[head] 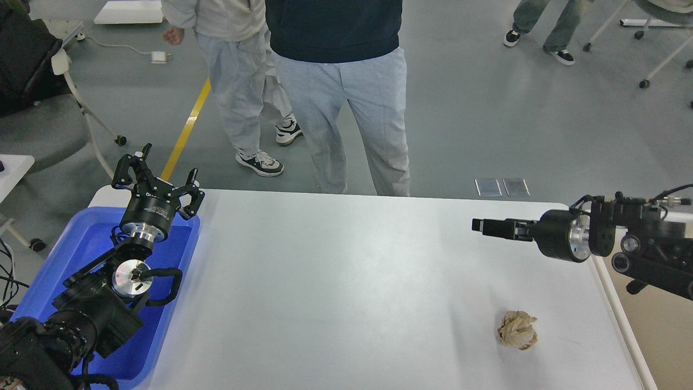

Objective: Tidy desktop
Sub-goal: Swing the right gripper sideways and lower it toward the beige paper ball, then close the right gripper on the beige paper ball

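The desktop [346,281] is a wide white-grey tabletop with rounded corners. A crumpled beige paper ball [518,330] lies on it at the front right. My left gripper [158,176] is open and empty, fingers spread, held above the far end of the blue tray [81,244] at the table's left edge. My right gripper [479,225] comes in from the right and points left above the table, well behind the paper ball. It is seen side-on and dark, so its fingers cannot be told apart.
Two people [335,97] stand close behind the table's far edge. A beige bin [668,346] shows partly past the table's right edge. Chairs stand at the far left [48,119] and far right [660,43].
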